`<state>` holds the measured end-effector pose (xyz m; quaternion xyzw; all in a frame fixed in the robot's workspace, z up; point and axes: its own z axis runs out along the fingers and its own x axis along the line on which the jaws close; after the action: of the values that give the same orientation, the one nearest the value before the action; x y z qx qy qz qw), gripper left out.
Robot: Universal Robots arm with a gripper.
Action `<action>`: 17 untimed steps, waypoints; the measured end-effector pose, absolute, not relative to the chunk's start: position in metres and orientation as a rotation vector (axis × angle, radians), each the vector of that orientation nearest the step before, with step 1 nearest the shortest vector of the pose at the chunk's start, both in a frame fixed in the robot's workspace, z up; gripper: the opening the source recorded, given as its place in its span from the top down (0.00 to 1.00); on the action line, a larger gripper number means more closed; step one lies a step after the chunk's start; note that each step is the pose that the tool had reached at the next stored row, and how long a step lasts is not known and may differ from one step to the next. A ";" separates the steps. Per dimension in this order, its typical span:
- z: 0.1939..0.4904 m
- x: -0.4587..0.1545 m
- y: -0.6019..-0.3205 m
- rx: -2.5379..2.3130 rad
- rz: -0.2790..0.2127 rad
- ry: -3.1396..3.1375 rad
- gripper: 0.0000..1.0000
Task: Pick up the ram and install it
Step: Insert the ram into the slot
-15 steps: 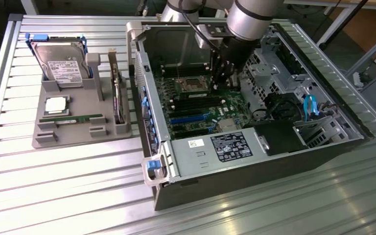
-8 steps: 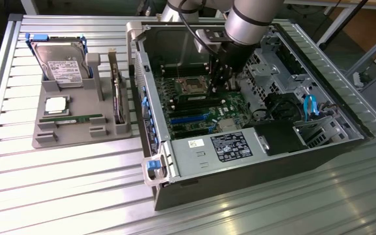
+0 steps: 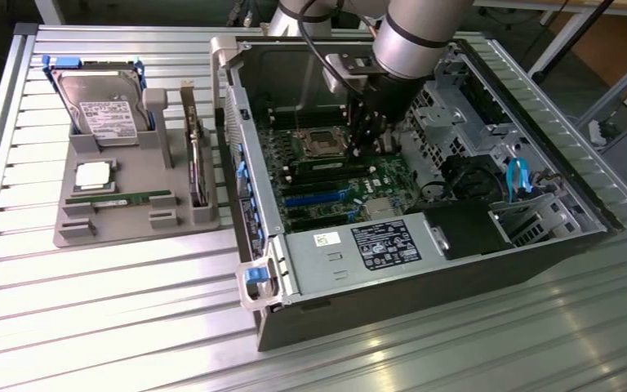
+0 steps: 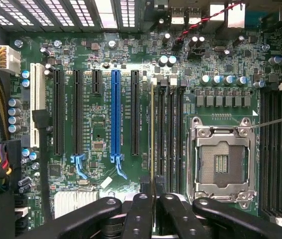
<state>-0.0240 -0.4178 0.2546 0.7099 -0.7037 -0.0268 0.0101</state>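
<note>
Holding the ram down in the computer

The gripper [image 3: 366, 139] is inside the open computer case [image 3: 325, 314]. Its fingers [image 4: 140, 209] are squeezed tight on the ram [image 4: 152, 134], which shows its thin edge in the wrist view. The ram lines up with the long black slots [image 4: 161, 134] on the green board [image 4: 101, 134], near the silver chip socket [image 4: 221, 162]. I cannot tell if it is pushed in. Another green stick [image 3: 120, 199] lies on the grey tray [image 3: 74, 233], well apart.

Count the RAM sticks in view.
2. The ram stands edge-on in the gripper, at the memory slots beside the processor socket; a second stick lies flat on the grey tray. Others may be hidden.
</note>
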 end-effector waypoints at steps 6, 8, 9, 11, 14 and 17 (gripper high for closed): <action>0.246 -0.024 -0.418 2.216 -0.083 -2.196 0.89; 0.246 -0.024 -0.417 2.216 -0.083 -2.197 0.89; 0.246 -0.024 -0.416 2.216 -0.083 -2.197 0.89; 0.246 -0.024 -0.415 2.216 -0.083 -2.197 0.89; 0.241 -0.024 -0.415 2.216 -0.083 -2.197 0.89; 0.240 -0.024 -0.415 2.216 -0.083 -2.197 0.89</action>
<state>-0.0240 -0.4150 0.2395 0.7099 -0.7037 -0.0266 0.0101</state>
